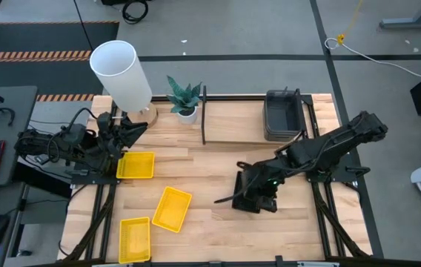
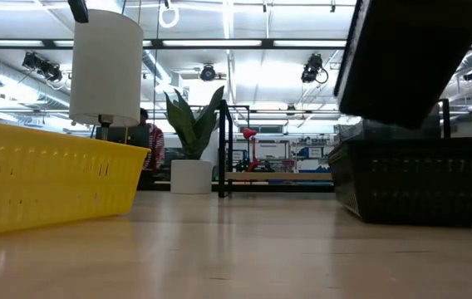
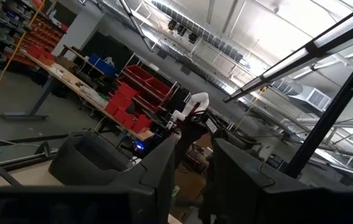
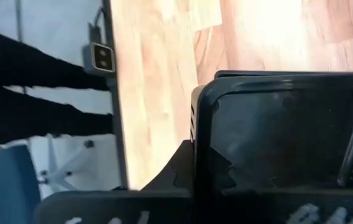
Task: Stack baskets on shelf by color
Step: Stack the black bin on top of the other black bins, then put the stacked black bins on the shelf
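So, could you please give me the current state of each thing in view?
right gripper: shut on a black basket, lifted off the table
left gripper: parked near the lamp, empty
yellow baskets: three, loose on the table, unstacked
grey baskets: stacked on the shelf

We see a counter (image 1: 218, 167) of pale wooden planks with a smooth, faintly shiny finish that reflects the ceiling lights in the low view. The yellow baskets (image 1: 136, 165) look like bright moulded plastic, their walls pierced with rows of small slots and their surface slightly glossy. The dark grey baskets (image 1: 283, 115) read as matt plastic with smooth rounded rims. The black basket (image 4: 282, 137) seen in the right wrist view is smooth dark plastic with a soft sheen and ribbed slots along one wall. The shelf (image 1: 204, 115) is a pale wooden board with a thin black metal frame, matt. The white lamp shade (image 1: 121, 73) looks smooth and matt.
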Tool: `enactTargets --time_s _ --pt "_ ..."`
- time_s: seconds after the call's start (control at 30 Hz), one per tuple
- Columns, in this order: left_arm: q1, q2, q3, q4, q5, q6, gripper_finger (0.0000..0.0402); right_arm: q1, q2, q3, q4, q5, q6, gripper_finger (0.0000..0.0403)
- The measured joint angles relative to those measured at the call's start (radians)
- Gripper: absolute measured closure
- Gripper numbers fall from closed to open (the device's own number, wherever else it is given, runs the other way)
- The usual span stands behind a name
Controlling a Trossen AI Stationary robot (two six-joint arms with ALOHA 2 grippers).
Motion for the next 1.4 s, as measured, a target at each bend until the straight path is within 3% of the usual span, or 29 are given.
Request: enactTargets --time_s 0.2,0.37,0.6,0.83,0.97,1.2,1.4 --pt "0.0 0.0 0.0 0.0 0.0 -0.008 0.0283 -0.002 0.12 -0.001 0.01 -0.003 -0.061 0.0399" --pt "0.0 0.0 0.0 0.0 0.0 -0.008 0.0283 -0.002 0.224 -0.001 0.007 0.012 0.007 0.039" --pt "0.0 0.0 0.0 0.0 0.0 -0.009 0.0283 -0.002 0.318 -0.002 0.046 -0.056 -0.003 0.0334" --pt "0.0 0.0 0.0 0.0 0.0 -0.009 0.0283 -0.037 0.305 -0.001 0.045 0.046 -0.048 0.0259" --pt "0.0 0.0 0.0 0.0 0.0 -0.008 0.0283 -0.063 0.303 -0.001 0.033 0.097 -0.065 0.0238" --pt "0.0 0.0 0.0 0.0 0.0 -0.007 0.0283 -0.084 0.303 -0.001 0.043 0.091 -0.092 0.0235" --pt "0.0 0.0 0.0 0.0 0.0 -0.007 0.0283 -0.108 0.284 -0.001 0.022 -0.009 -0.087 0.0208"
